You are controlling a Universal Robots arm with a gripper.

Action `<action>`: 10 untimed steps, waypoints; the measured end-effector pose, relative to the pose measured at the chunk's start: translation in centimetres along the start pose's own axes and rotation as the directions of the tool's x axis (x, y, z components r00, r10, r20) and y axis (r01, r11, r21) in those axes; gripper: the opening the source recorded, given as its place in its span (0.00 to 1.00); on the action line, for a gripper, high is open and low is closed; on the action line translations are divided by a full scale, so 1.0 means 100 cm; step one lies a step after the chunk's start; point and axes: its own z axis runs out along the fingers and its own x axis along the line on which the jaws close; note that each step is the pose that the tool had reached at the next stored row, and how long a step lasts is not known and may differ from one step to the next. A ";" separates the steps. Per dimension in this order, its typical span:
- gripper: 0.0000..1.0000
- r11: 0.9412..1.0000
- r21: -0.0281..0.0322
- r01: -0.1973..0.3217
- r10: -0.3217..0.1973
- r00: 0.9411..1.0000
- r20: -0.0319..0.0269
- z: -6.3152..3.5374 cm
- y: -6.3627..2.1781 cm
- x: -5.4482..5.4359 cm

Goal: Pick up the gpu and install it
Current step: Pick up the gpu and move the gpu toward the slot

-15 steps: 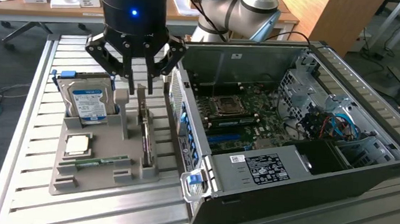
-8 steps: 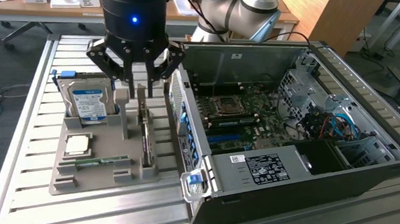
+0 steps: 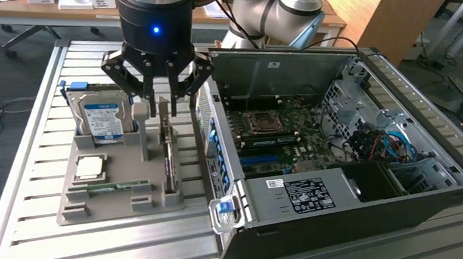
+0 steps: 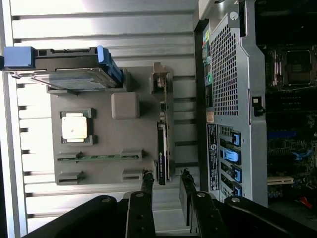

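The gpu (image 3: 169, 159) is a thin black card standing on edge in a slot of the grey tray (image 3: 120, 206), next to the open computer case (image 3: 316, 199). My gripper (image 3: 161, 107) hangs just above the card, its fingers apart on either side of the card's line. In the wrist view the gpu (image 4: 162, 148) runs toward my gripper (image 4: 166, 179), with one end of the card sitting between the two fingertips with a gap on each side. The gripper is open and holds nothing.
The tray (image 4: 130, 141) also holds a silver hard drive (image 3: 102, 120) with blue clips, a processor chip (image 3: 90, 167) and a green memory stick (image 3: 119, 186). The case's motherboard (image 3: 272, 129) lies exposed. The case wall (image 4: 228, 74) stands close beside the tray on the slatted metal table (image 3: 42, 153).
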 end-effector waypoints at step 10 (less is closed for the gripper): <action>0.36 1.000 0.000 0.000 0.000 1.000 0.000 0.0029 -0.0001 0.000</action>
